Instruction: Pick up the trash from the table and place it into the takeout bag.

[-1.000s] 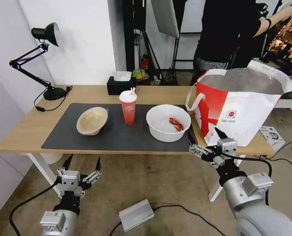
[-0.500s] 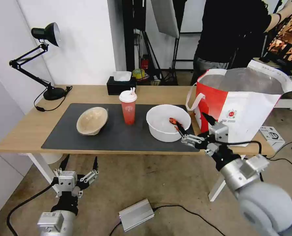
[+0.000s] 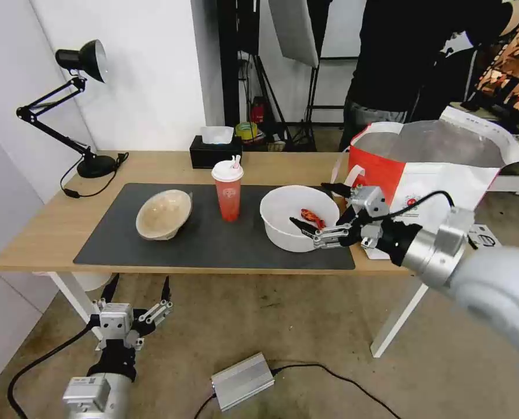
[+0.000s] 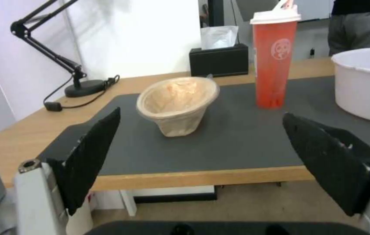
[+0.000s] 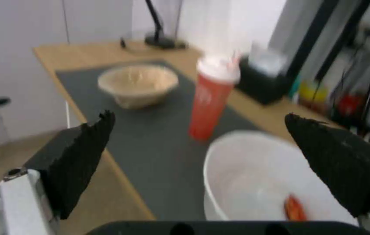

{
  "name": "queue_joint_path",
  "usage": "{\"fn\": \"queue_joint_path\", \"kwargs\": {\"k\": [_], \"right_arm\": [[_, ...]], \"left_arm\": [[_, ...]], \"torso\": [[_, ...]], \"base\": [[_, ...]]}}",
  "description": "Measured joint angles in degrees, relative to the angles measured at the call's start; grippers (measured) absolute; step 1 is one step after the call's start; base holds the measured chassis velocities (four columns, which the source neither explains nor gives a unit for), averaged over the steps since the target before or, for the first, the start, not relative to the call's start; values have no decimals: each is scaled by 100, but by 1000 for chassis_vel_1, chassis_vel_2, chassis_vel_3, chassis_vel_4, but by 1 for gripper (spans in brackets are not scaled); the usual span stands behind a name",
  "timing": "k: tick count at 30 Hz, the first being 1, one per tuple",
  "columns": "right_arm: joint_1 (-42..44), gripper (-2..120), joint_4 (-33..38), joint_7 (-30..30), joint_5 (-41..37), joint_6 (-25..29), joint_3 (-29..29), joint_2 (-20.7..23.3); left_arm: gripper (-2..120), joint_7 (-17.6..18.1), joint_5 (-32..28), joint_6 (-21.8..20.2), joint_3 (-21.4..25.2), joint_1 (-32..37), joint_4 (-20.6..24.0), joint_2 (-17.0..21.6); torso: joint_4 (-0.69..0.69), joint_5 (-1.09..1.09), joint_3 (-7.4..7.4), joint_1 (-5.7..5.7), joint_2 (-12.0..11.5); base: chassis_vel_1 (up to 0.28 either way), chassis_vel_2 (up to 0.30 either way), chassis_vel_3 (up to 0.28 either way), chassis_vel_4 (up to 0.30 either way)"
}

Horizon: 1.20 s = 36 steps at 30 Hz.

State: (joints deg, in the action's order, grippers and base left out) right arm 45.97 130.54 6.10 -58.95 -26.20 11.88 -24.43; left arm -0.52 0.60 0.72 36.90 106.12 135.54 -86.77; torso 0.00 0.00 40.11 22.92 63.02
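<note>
The white plastic bowl (image 3: 299, 217) sits on the right part of the dark grey mat (image 3: 212, 233), with a red crayfish scrap (image 3: 312, 217) lying inside it toward its right side. The right gripper (image 3: 317, 205) hangs over the bowl's right half, jaws spread wide and holding nothing: one black finger reaches over the near rim beside the scrap, the other points over the far-right rim. In the right wrist view the bowl (image 5: 263, 178) lies between and below the two spread fingers (image 5: 80, 153).

To the bowl's left the red drink cup (image 3: 228, 191) with its white lid stands upright on the mat, and farther left the beige pulp bowl (image 3: 163, 214) rests with its opening up. The takeout bag (image 3: 440, 174) stands open at the right end of the table (image 3: 49, 227), just beyond the right arm.

The left gripper (image 3: 136, 291) waits low in front of the table's edge, fingers parted and empty, facing the pulp bowl (image 4: 178, 102).
</note>
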Motion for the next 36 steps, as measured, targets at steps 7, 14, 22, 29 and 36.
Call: {"fn": "queue_joint_path", "kwargs": {"k": [7, 14, 22, 29, 36], "right_arm": [[-1029, 100, -541, 968, 164, -793, -452, 220], [-1354, 100, -843, 1403, 568, -967, -831, 292], [-1977, 100, -1338, 1613, 843, -1005, -1621, 211], [-2074, 100, -1544, 1601, 850, -874, -1838, -20], [-2505, 100, -1830, 1537, 833, -743, -2351, -414]], "left_arm": [[100, 7, -8, 44, 12, -16, -23, 10], [100, 8, -9, 45, -11, -42, -63, -19], [100, 8, -8, 45, -14, -48, -79, -61], [100, 6, 10, 45, -10, -50, -88, -91], [100, 4, 43, 37, -4, -81, -159, -197]], "torso": [[1, 0, 0, 0, 0], [-1, 0, 0, 0, 0], [0, 0, 0, 0, 0], [0, 0, 0, 0, 0], [1, -1, 0, 0, 0]], "base": [[0, 0, 0, 0], [0, 0, 0, 0], [0, 0, 0, 0], [0, 0, 0, 0], [0, 0, 0, 0]]}}
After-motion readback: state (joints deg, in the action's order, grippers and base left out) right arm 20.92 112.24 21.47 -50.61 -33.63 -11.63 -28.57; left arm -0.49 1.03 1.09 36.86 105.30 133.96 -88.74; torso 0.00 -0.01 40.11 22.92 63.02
